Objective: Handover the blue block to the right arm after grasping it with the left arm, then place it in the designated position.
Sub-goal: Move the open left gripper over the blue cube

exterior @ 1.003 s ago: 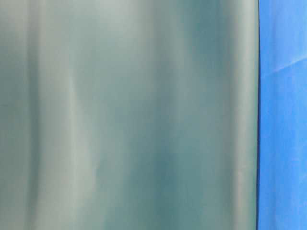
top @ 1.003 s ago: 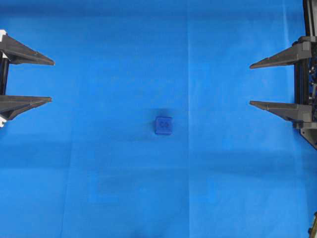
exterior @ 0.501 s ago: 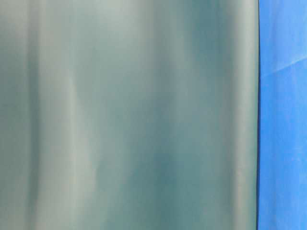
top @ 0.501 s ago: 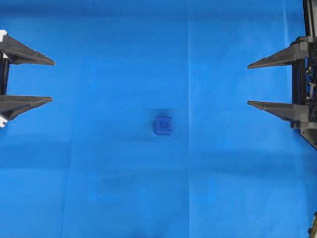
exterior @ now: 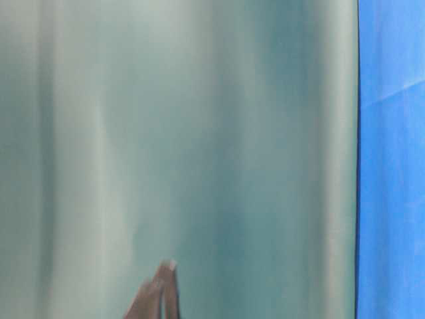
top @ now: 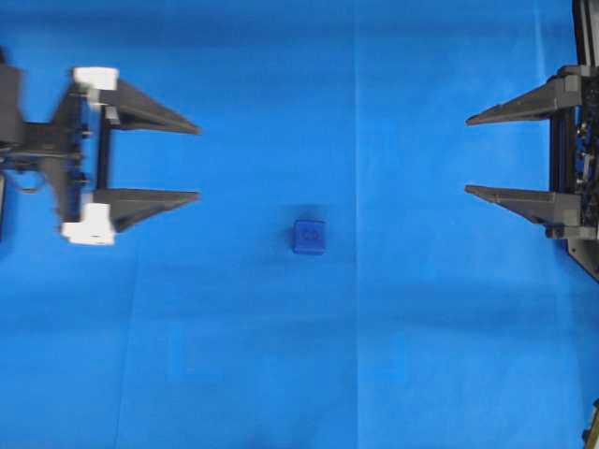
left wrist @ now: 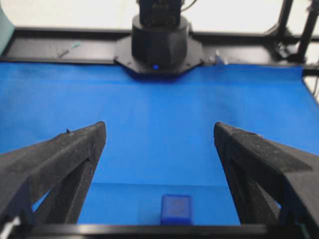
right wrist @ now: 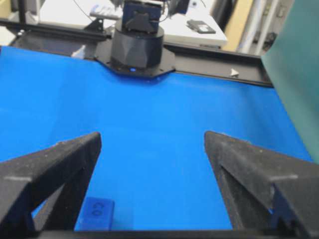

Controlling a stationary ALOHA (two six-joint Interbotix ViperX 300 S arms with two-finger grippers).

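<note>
The blue block is a small dark-blue cube lying on the bright blue cloth near the middle of the overhead view. My left gripper, with white rail pieces, stands open to the block's left and slightly behind it, apart from it. In the left wrist view the blue block shows low between the wide fingers. At the right edge my all-black right gripper hangs open, far from the block. The right wrist view has the blue block at the bottom left, beside the left finger.
Blue cloth covers the whole work surface. A black arm base stands at the cloth's far end in the left wrist view, another black arm base in the right wrist view. A grey-green sheet fills most of the table-level view.
My left gripper has travelled right, toward the block, and its white rail pieces have come into the overhead view. The right gripper has barely moved. The block has stayed put.
</note>
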